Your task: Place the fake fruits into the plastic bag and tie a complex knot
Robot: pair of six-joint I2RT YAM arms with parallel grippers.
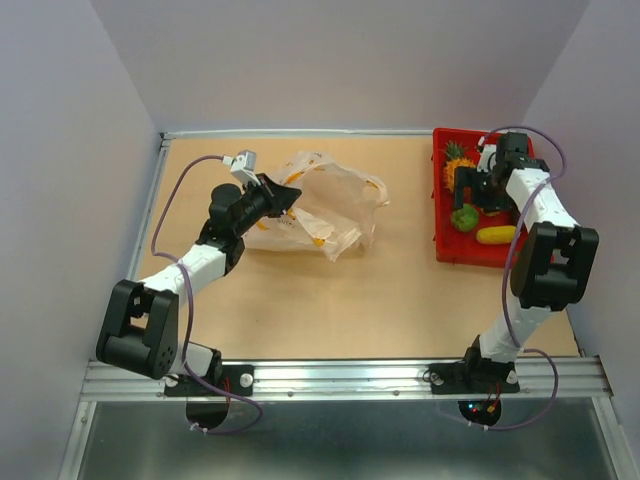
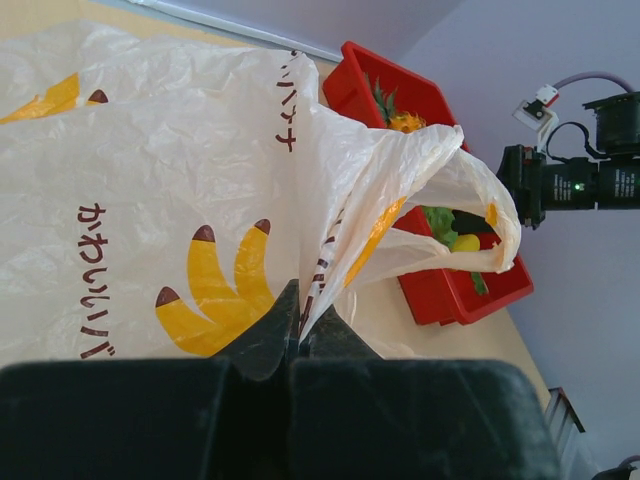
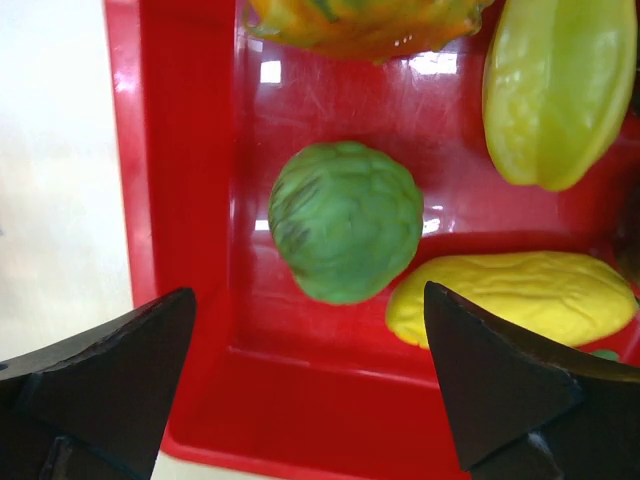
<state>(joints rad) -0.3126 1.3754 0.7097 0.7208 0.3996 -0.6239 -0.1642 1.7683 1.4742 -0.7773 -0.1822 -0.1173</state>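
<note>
Translucent plastic bag (image 2: 150,170) clamped in left gripper (image 2: 300,322), likely propping mouth open; right gripper (image 3: 308,292) gaping over frame-centre green fruit (image 3: 345,220) for pickup.

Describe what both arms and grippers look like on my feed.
The left arm and right arm match: white links, bulky black joints, a looping lilac cable. The left gripper and right gripper each have two black, pointed, wedge-shaped fingers.
</note>
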